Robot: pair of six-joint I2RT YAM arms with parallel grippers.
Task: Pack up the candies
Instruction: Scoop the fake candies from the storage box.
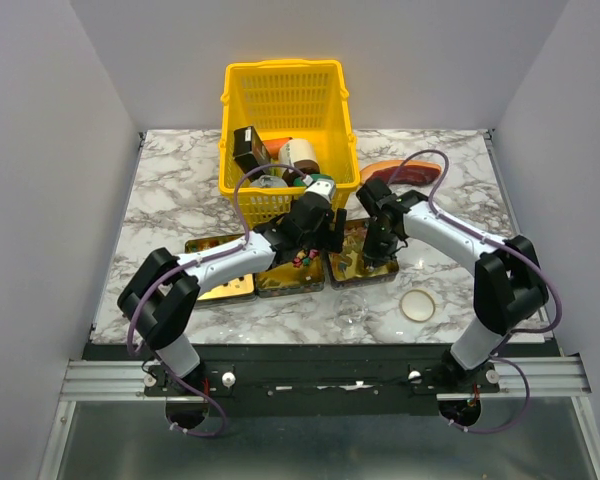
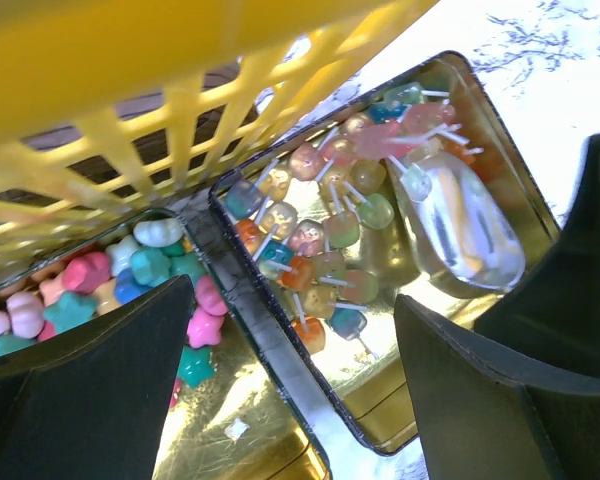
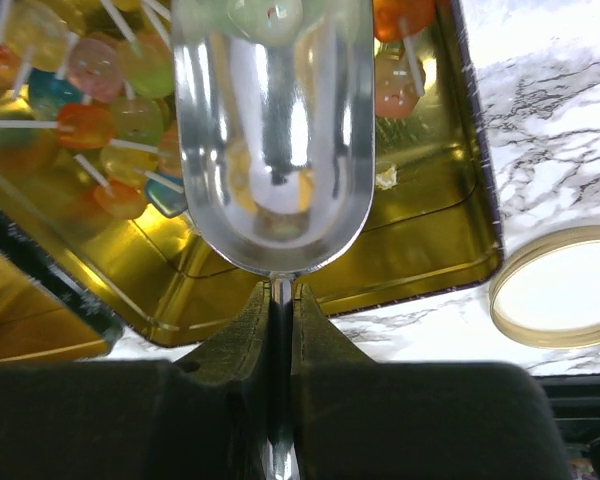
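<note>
Lying jumbled in the right-hand gold tin [image 3: 480,200], the lollipops [image 2: 325,250] have no common heading: their thin white sticks splay every way, though many slant from the near left up toward the far right. Their heads are small, glossy and translucent, in orange, pale green, pink, teal and yellow, and they crowd the tin's far and left part, leaving bare gold floor on the near side. The right end effector [image 3: 282,300] is pinched narrow on the thin handle of a shiny metal scoop [image 3: 272,140], whose long axis runs roughly near to far, its open mouth pushed among the lollipops. Just left, the middle tin [image 2: 230,410] holds star-shaped sweets [image 2: 150,265] in pink, teal, blue and cream. The left end effector [image 2: 290,330] hangs above the seam between the two tins, fingers spread wide with nothing between them. The tins sit on a white, grey-veined marble surface [image 1: 180,190], close against a yellow basket [image 1: 280,85] on the far side; a round gold lid [image 3: 560,290] lies near right. Plain pale grey walls [image 1: 40,150] enclose the scene.
</note>
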